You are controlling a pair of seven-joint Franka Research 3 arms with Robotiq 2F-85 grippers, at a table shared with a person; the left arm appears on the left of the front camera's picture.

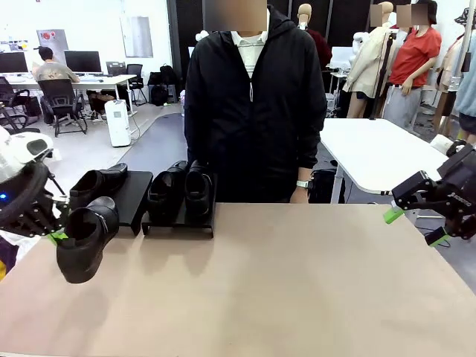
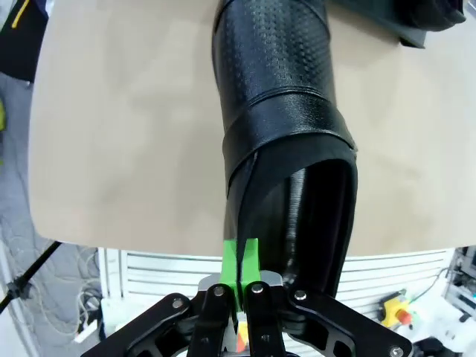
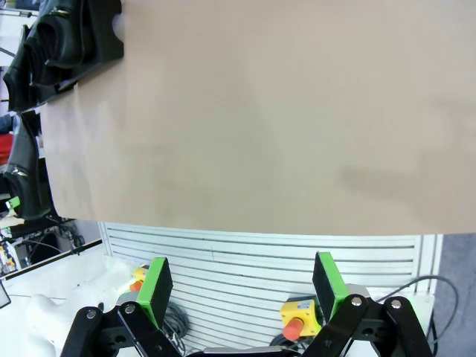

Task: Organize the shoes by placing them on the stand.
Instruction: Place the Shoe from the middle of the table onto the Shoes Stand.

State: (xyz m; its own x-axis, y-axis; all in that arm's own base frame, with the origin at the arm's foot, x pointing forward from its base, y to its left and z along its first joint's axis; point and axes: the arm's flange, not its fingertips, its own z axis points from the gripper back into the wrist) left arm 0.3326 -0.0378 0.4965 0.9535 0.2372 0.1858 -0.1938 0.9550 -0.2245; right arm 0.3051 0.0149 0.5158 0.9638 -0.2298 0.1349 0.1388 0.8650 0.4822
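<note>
My left gripper (image 1: pixel 58 236) is shut on the heel rim of a black shoe (image 1: pixel 85 239) and holds it above the table's left side, toe pointing away from me. In the left wrist view the green pads (image 2: pixel 239 260) pinch that shoe's (image 2: pixel 275 111) collar edge. The stand is two low black platforms: the left one (image 1: pixel 134 199) carries one shoe (image 1: pixel 97 182), the right one (image 1: pixel 178 225) carries two shoes (image 1: pixel 167 193) side by side. My right gripper (image 1: pixel 416 227) hovers open off the table's right edge, nothing between its pads (image 3: pixel 155 286). The right wrist view has the stand (image 3: pixel 67 44) at top left.
A person in a black jacket (image 1: pixel 253 111) stands at the far edge of the tan table (image 1: pixel 297 282), just behind the stand. Most of the tabletop right of the stand is bare. A white table (image 1: pixel 379 152) stands farther back on the right.
</note>
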